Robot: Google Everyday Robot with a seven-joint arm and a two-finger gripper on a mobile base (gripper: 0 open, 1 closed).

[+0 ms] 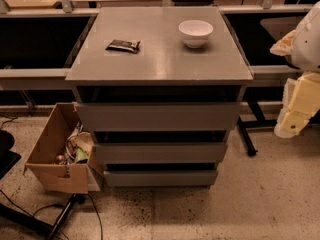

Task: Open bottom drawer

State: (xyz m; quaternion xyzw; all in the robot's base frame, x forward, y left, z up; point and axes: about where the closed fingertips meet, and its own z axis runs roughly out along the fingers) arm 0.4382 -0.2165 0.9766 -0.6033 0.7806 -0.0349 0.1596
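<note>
The grey cabinet [160, 66] has three flat handleless drawer fronts stacked one above the other. The bottom drawer [160, 178] is the lowest and narrowest-looking front, just above the floor, and none of its inside shows. My gripper [295, 106] is the cream-coloured end of my white arm at the right edge of the view. It hangs higher than the cabinet top, to the right of the cabinet and apart from it, well above and to the right of the bottom drawer.
A white bowl [195, 32] and a dark snack packet [123, 45] lie on the cabinet top. An open cardboard box [55, 151] of rubbish stands against the cabinet's lower left. Cables and a black stand foot [60, 219] lie on the floor at left. A black table leg [246, 136] stands at right.
</note>
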